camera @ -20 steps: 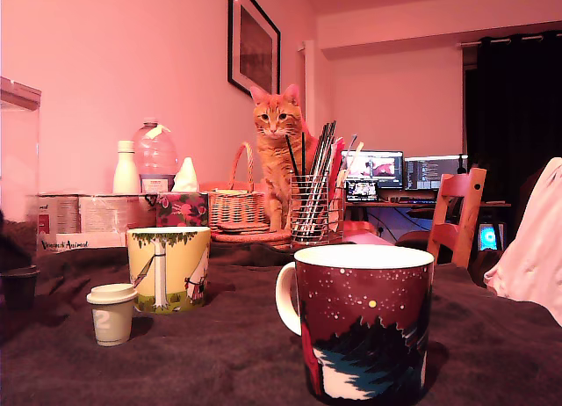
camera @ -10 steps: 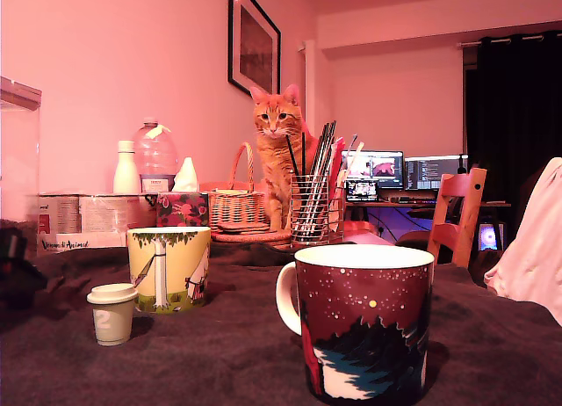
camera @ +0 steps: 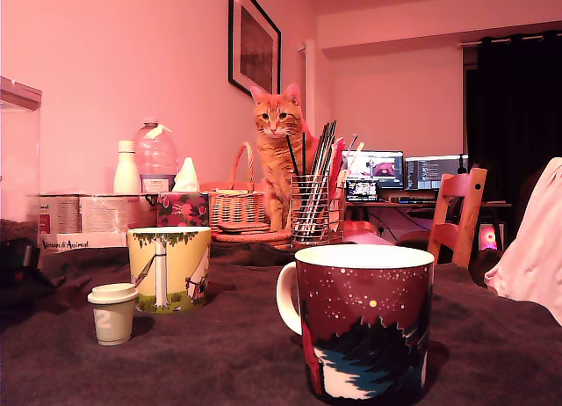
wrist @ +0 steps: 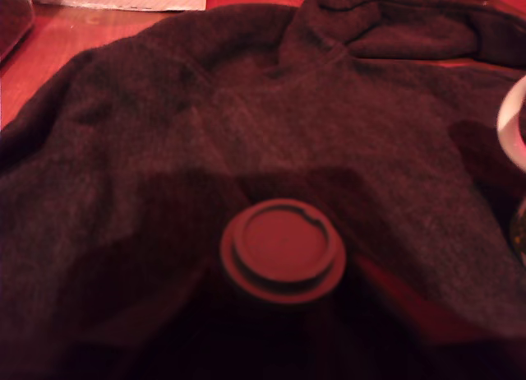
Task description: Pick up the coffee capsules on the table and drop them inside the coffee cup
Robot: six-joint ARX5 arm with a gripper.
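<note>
On a dark brown blanket (camera: 219, 344) spread over the table, a cream coffee capsule (camera: 112, 314) marked with a "2" is seen standing upright, just beside a yellow-green illustrated mug (camera: 169, 268) and toward the exterior view's left. A dark red mug with a starry night design (camera: 362, 331) is placed nearest the camera, well apart from the cream capsule, toward the exterior view's right. At the far left edge of the exterior view a dark shape is visible, but whether it is the arm cannot be told. In the wrist view a dark capsule (wrist: 282, 250) is shown from above, upright on the blanket (wrist: 246, 125), its flat rimmed lid facing the camera and shadow lying around it. The gripper's fingers are not shown in either view, but the claw is about half open; it cannot be told whether it is holding anything. A pale mug rim (wrist: 511, 121) is cut off at the edge of the wrist view. Behind the mugs, an orange cat (camera: 279, 151) is seated beside a wicker basket (camera: 235, 204) and a wire holder of utensils (camera: 309, 204).
</note>
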